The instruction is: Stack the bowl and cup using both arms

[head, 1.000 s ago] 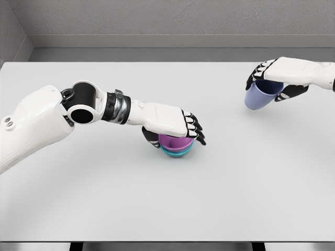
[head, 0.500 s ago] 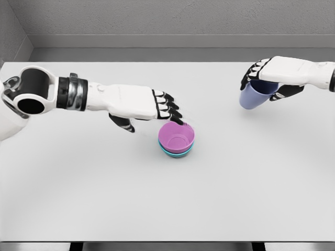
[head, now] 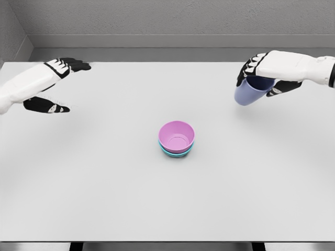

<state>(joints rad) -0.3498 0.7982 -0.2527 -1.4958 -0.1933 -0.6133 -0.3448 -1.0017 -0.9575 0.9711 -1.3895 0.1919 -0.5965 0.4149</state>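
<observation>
Bowls [head: 177, 138] mid-table, nested; cup [head: 249, 92] in right hand [head: 266, 70].

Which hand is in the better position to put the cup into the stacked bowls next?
The right hand, probably: it grips the blue cup above the table, up and right of the pink bowl nested in the teal bowl. The left hand is open, empty, far left.

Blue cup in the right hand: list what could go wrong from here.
1. The right hand holds the blue cup tilted, by its rim only; it may slip.
2. The pink bowl is small and nested in a teal bowl; a misaligned drop could tip or shove the stack.
</observation>
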